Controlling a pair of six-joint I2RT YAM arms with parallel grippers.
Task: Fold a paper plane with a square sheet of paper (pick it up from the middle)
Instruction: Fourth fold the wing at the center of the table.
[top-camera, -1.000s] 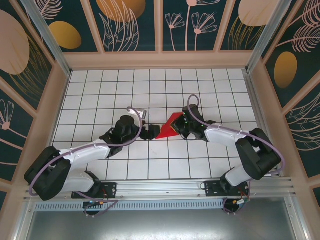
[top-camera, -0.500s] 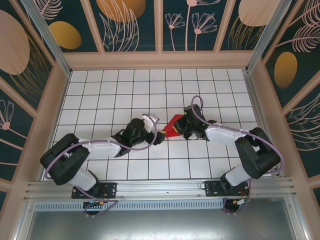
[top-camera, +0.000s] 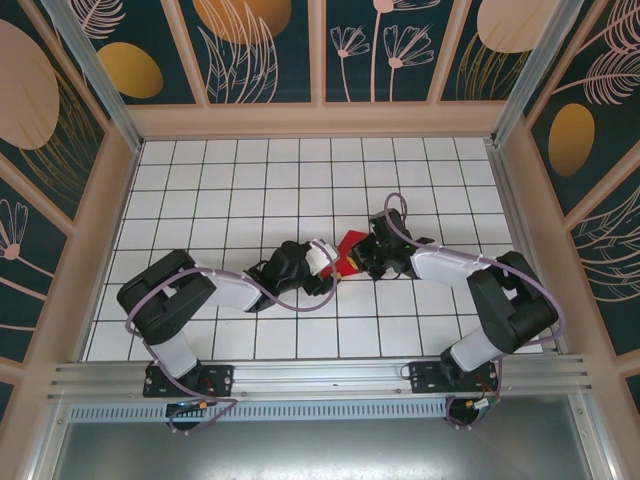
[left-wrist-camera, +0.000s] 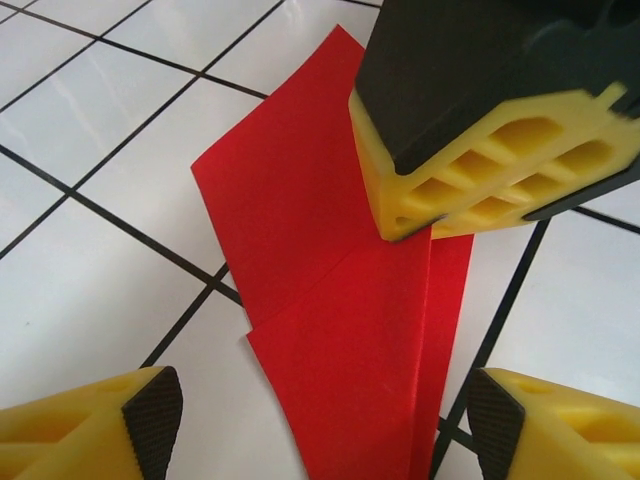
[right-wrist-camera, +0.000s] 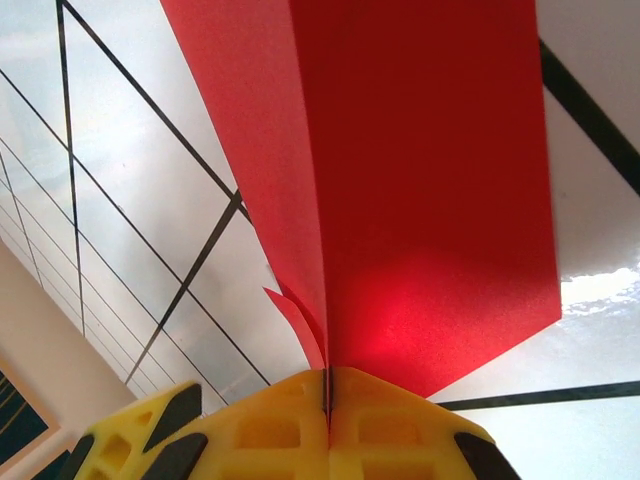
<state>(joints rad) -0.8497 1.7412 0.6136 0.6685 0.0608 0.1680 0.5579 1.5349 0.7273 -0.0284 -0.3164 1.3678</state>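
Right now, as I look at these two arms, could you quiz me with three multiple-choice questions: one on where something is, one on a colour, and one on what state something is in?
1. Where is the red paper?
A. Near the middle of the table, between the left jaws and the right jaws.
B. In the far left corner.
C. Off the table, on the floor.

2. What colour are the jaws?
A. Blue.
B. Green.
C. Yellow with black pads.

3. How do the right jaws stand?
A. Wide open above bare tiles.
B. Shut on the paper's folded edge.
C. Shut on a pencil.

Answers:
1 A: the top view shows the paper between the two sets of jaws on the grid.
2 C: both wrist views show yellow with black pads.
3 B: the right wrist view shows the paper pinched in the closed seam.
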